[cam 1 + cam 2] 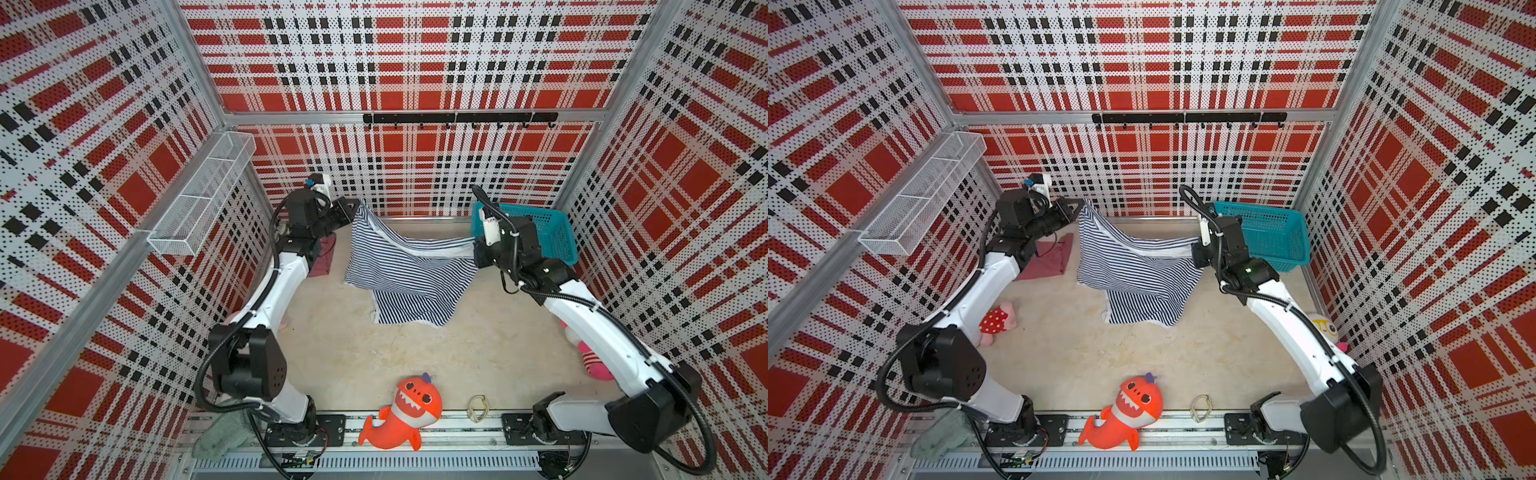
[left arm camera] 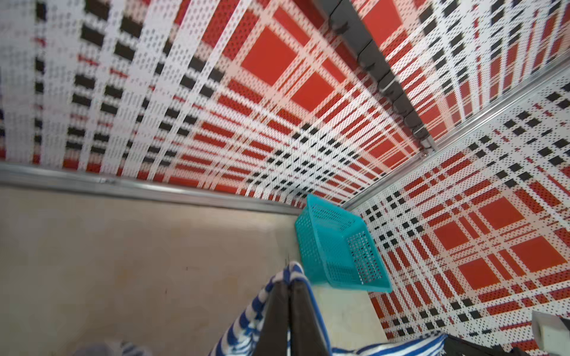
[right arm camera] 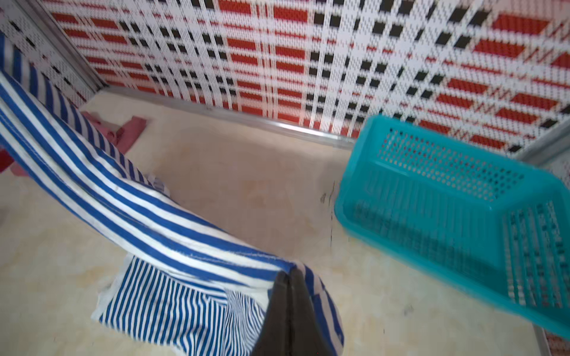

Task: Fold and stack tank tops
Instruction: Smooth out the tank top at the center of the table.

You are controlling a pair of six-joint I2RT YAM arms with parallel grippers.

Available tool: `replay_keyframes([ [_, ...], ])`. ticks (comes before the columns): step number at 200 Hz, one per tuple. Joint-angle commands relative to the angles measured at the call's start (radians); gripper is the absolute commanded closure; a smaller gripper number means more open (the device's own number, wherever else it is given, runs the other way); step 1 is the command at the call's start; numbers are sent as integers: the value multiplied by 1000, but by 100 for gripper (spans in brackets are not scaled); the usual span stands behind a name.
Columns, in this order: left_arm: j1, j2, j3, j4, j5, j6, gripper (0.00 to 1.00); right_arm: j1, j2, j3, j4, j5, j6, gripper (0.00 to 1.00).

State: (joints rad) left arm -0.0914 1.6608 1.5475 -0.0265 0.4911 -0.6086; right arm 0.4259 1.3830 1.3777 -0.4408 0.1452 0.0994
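Striped tank top (image 1: 409, 270) stretched above the table (image 1: 374, 365).
In both top views the maroon tank top (image 1: 1048, 259) is partly hidden behind the left arm. In the left wrist view the left hand (image 2: 288, 288) is clamped on soft striped cloth, mostly cut off. In the right wrist view the right hand (image 3: 289, 274) is pinched on the hem, the rest draped down.

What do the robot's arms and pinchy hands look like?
Both arms, the left arm and right arm, have smooth white tubes joined by chunky black joints. A black ribbed cable loops along each. The left gripper and right gripper have two dark, flat fingers tapering to a point. A small white box sits at each wrist.
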Motion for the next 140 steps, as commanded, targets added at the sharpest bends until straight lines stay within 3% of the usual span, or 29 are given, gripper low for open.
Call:
replay_keyframes([
  [1,10,118,269,-35,50,4,100,-40,68,157,124,-44,-78,100],
  [33,25,280,636,-134,85,-16,100,-99,146,368,153,-123,-99,100],
  [64,56,273,683,-126,107,-34,100,-113,146,455,130,-150,-146,100],
  [82,65,199,546,-75,104,-21,100,-115,115,419,126,-160,-162,100],
  [140,73,-173,-231,215,69,-39,100,-113,-71,41,141,-218,-116,100],
])
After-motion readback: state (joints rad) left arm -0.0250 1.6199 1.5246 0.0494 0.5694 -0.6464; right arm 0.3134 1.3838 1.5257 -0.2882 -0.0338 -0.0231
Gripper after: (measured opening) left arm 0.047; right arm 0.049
